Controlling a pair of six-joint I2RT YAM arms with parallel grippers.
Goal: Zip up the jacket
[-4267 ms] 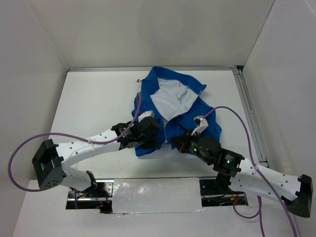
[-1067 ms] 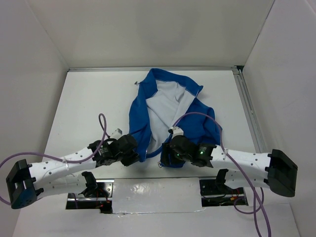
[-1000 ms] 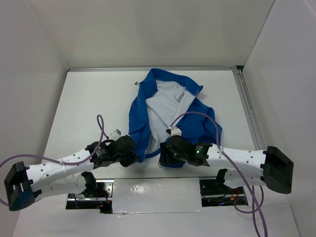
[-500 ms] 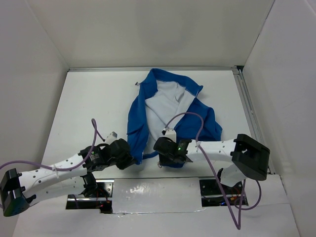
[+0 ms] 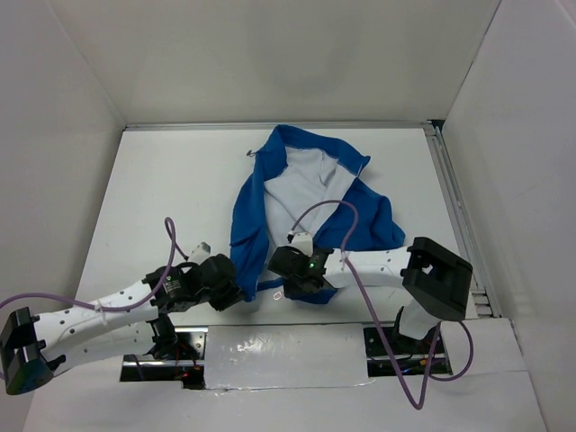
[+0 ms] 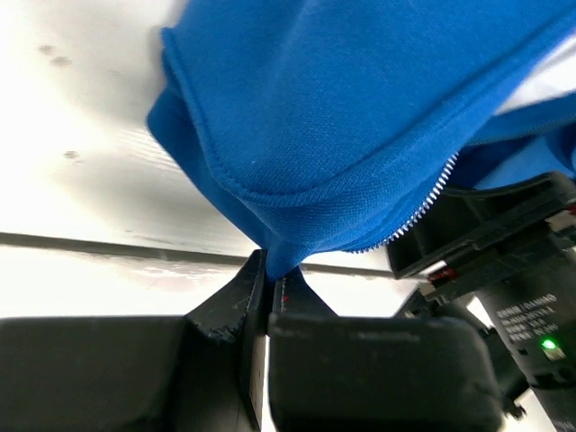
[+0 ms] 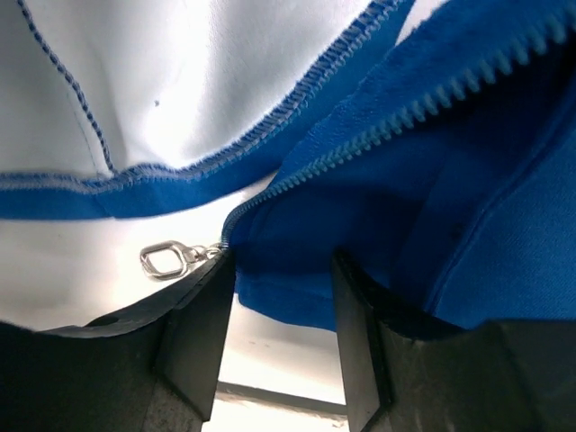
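1. Reaching in from the lower left, your left arm lies low and stretched over the desk. Its wrist points at the near left corner of the jacket.
2. Your left end effector is pressed together on that corner. In the left wrist view, a fold of blue cloth runs down into the fingers and is pinched at their tips.
3. Your right arm is folded back on itself. Its bulky black link sits to the right, and the white forearm runs leftward, low over the jacket's near hem.
4. Your right end effector stands partly spread, one finger on each side of the blue hem corner. The fingers do not yet press the cloth but only straddle it.
5. The two end effectors sit near each other at the hem, the left on the left front panel and the right on the right one.
6. The jacket lies mid-desk, with the collar toward the far edge and the hem toward you. It is unzipped, and the white lining shows between the bright blue front panels.
7. In the right wrist view, the zipper teeth run diagonally down the blue edge. At their lower end, a small metal pull ring lies over white, just beside one finger.
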